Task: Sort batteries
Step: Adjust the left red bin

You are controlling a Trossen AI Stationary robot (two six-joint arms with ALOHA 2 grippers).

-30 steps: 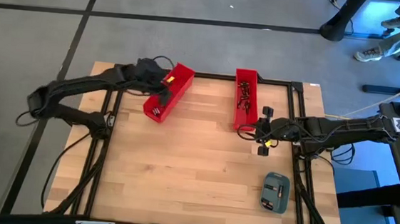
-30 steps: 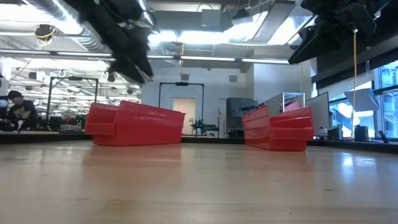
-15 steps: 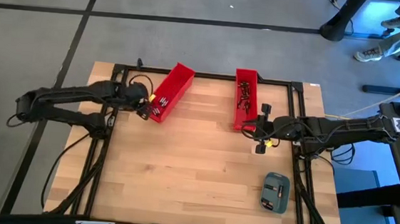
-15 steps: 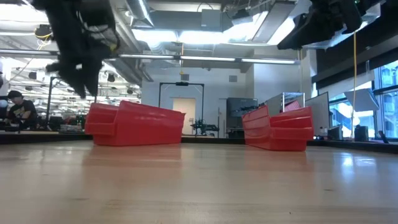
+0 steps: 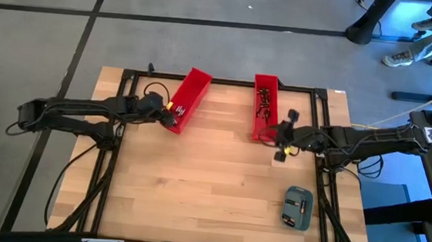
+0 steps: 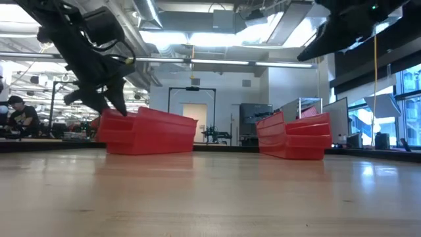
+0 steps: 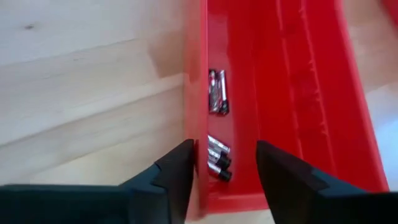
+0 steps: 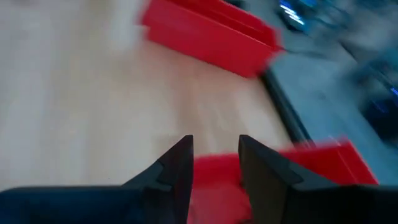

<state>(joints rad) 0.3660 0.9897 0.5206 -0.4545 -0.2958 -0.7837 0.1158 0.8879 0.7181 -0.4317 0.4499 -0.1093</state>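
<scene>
While a handful of batteries [image 7: 216,99] lie loose inside the left red bin [image 5: 183,101], the rest sit as a dark tangle in the right red bin [image 5: 264,107], so both heaps are off the bare table [image 5: 195,189] and in plastic. In the left wrist view they look like tiny dark cylinders with bright metal ends, a pair lying side by side along the bin floor and a few more bunched at the near corner against the wall. The left tool [image 7: 221,177] stands with its fingers partly open, one on each side of that bin's long wall, holding nothing; judged from this, a closing or a push here would catch the wall rather than a cell, tip or slide the light bin, and send the cells rolling. The cells are round, small and crowded into a corner, so a pinch could squeeze one out sideways or lift two at once. The right tool [image 8: 214,168] hovers just beside the near end of the right bin, its fingers parted by a moderate gap with nothing between them; its view is smeared, and a descent from there could strike the bin's rim. A grey-blue case [image 5: 297,208] lies near the table's right front, well apart from both bins.
</scene>
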